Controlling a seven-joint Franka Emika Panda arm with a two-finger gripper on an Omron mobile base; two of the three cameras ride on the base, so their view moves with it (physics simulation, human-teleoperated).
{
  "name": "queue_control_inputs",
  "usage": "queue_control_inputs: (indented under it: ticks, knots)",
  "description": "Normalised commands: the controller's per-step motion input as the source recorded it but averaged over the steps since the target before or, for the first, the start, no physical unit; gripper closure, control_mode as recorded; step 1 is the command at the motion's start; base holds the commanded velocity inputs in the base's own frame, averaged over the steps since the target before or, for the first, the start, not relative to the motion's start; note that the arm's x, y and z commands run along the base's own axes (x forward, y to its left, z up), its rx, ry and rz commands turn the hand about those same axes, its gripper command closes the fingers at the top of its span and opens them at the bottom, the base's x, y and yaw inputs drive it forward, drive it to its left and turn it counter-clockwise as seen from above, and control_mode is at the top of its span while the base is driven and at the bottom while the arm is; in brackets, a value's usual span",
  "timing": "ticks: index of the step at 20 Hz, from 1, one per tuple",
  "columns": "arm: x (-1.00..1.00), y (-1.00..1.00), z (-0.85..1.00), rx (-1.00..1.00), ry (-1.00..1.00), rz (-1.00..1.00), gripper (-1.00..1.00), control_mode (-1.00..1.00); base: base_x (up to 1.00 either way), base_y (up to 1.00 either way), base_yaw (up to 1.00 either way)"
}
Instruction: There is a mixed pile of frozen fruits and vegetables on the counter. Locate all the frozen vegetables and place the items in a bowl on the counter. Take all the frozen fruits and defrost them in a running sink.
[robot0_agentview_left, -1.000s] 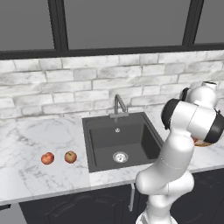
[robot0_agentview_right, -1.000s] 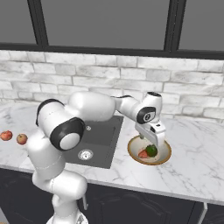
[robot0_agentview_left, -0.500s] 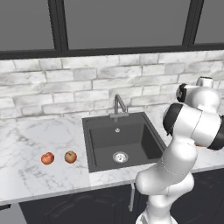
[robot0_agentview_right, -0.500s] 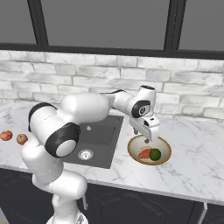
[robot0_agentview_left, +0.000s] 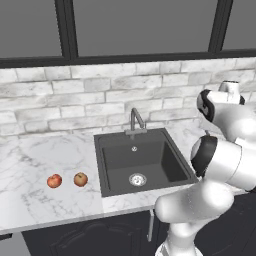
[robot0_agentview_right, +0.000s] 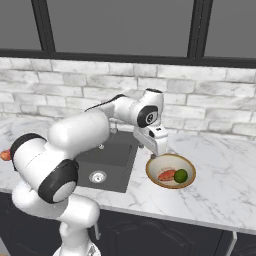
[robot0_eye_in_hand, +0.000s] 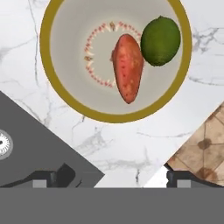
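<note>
I am holding my claw (robot0_agentview_right: 154, 156) above the desk (robot0_agentview_right: 220, 180), just off the left rim of the bowl (robot0_agentview_right: 170, 170) — its fingers are standing wide apart with nothing between them, as the two dark fingertips (robot0_eye_in_hand: 65, 175) at the far corners of the hand view are showing. The bowl is sitting on the desk right of the sink (robot0_agentview_right: 107, 160), and inside it the long red-orange piece (robot0_eye_in_hand: 127, 67) is lying beside the dark green ball (robot0_eye_in_hand: 160, 40), the two touching or nearly so. Across the sink, on the left stretch of the desk, the redder apple (robot0_agentview_left: 54, 181) and the red-tan apple (robot0_agentview_left: 80, 179) are resting near each other but apart. The faucet (robot0_agentview_left: 135, 120) is standing behind the basin; I cannot tell whether water is running.
</note>
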Motion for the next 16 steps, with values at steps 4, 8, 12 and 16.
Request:
queue_control_inputs:
  ticks: [4,8,12,16]
  knots:
    - [-0.42,0.56,0.38,0.00,-0.01,0.00,-1.00,-1.00,0.00,0.00,0.00]
    - [-0.47,0.56,0.31,0.00,0.00,0.03,-1.00,-1.00,0.00,0.00,0.00]
    - [-0.47,0.61,0.15,0.00,0.00,0.11,-1.00,-1.00,0.00,0.00,0.00]
    - [-0.29,0.66,0.05,0.00,0.00,0.22,-1.00,-1.00,0.00,0.00,0.00]
